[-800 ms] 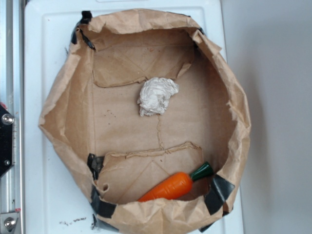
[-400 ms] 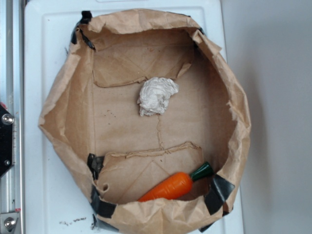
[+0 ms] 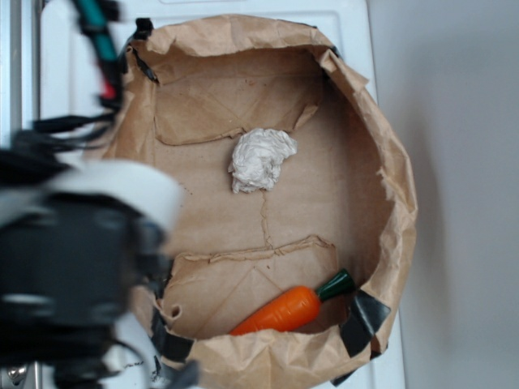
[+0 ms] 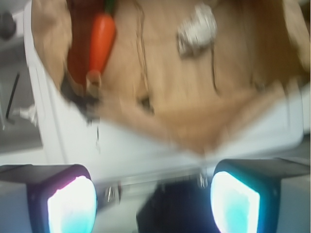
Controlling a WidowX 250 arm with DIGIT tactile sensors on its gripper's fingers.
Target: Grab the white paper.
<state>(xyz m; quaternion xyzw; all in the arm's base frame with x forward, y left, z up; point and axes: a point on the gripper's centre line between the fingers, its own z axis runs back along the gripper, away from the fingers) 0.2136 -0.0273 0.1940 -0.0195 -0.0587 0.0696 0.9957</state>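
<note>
- Since the arm sat blurred at the exterior view's left edge, nearest the camera, that view told nothing abt the gripper; only dark housing and cables showed.
- Wrist cam filled that gap: gripper [image 4: 150, 199] had its two fingers [image 4: 73, 206] wide apart at the frame's bottom corners, nothing between them, hanging outside the bag rim over the white tray [image 4: 73, 141].
- Next out was the brown paper bag [image 3: 389, 162], rolled down to a shallow bowl w/ black tape at its corners.
- Toy carrot [image 3: 285, 311] lay at the bag's near end against the wall, well apart from the target.
- Farthest in, the white paper [image 3: 261, 159] rested on the bag floor, roughly centre and toward the far end, touching nothing else.
- Handling, as a guess: a crumpled tissue-like wad, so v. light, soft, and it'd squash rather than slip. Not fragile.
- Best hold prob. across its lumpy middle, fingers straddling it from above and closing well in.
- Exterior view gave the sharp layout of wad vs carrot; wrist cam was motion-smeared, showing both only as rough blobs.
</note>
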